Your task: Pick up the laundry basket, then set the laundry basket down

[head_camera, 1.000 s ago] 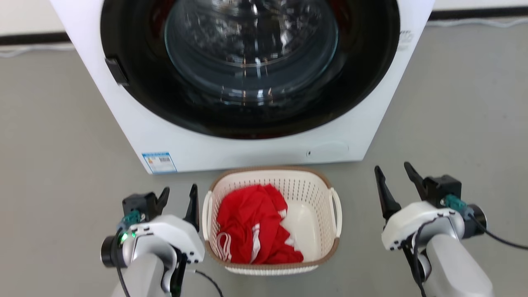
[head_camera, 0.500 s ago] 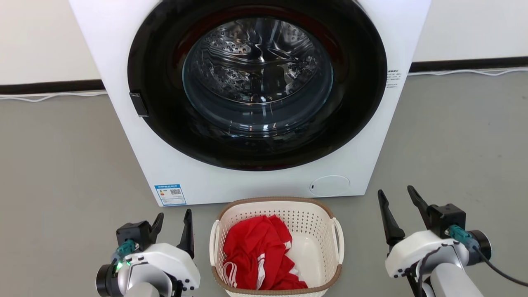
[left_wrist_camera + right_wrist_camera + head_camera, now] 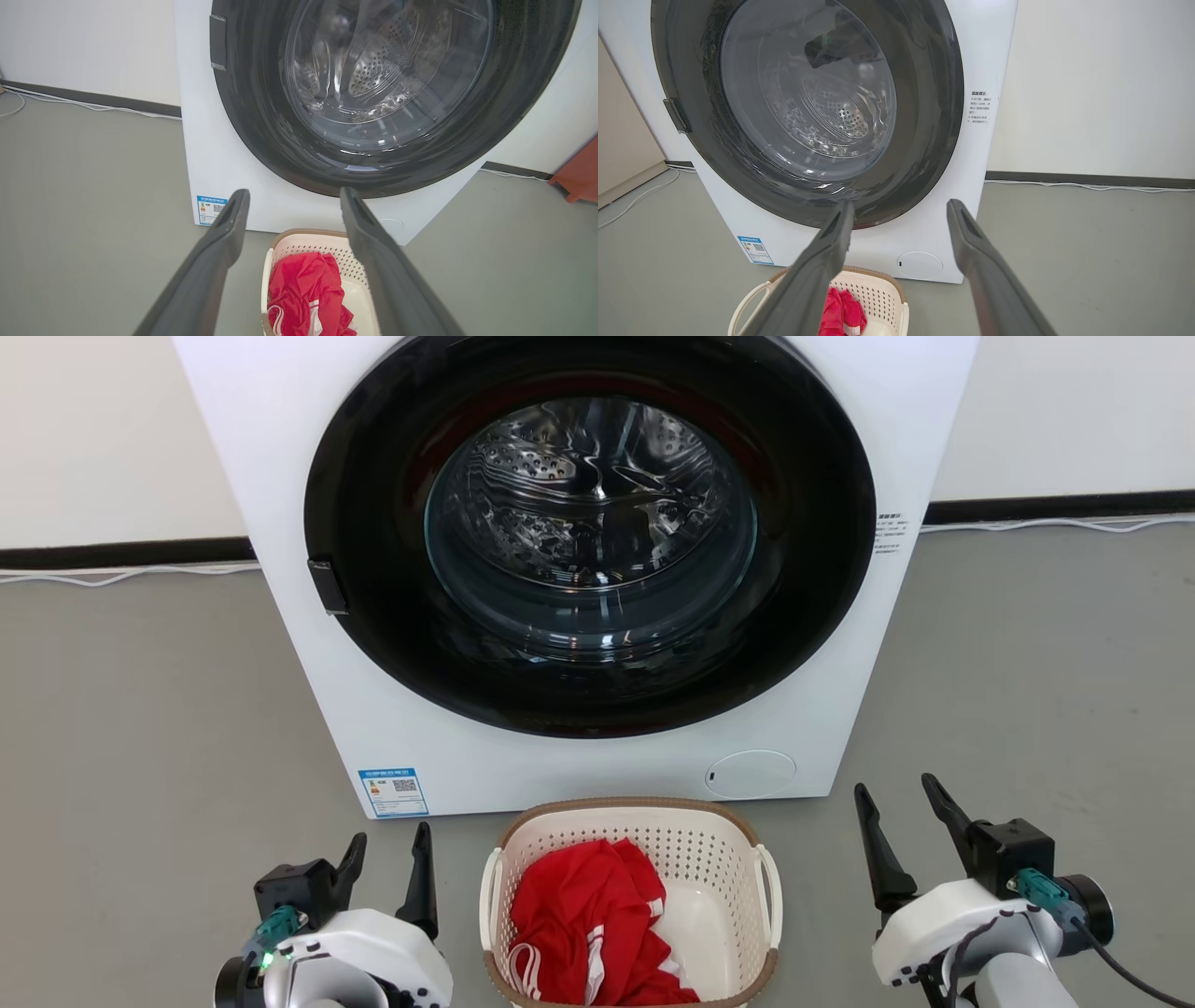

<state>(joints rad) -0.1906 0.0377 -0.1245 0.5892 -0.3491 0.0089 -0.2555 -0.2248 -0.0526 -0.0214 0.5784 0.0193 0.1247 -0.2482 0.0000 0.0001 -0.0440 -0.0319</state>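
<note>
Grey floor point(image 3: 140, 728) is seen beneath the laundry basket point(image 3: 625, 804), set between the fingers of the left gripper point(image 3: 390, 835) and right gripper point(image 3: 893, 785); both pairs are spread apart, empty.

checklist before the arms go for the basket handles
1. Left gripper open: ok, jaws apart, beside the left handle, not touching it.
2. Right gripper open: ok, jaws apart.
3. Right gripper close to the right handle: not ok, a clear stretch of floor lies between them.
4. Red cloth inside the basket: ok, nothing hangs over the rim where it shows.
5. Basket clear of the washer: cannot tell, the far rim sits close to its front.
</note>
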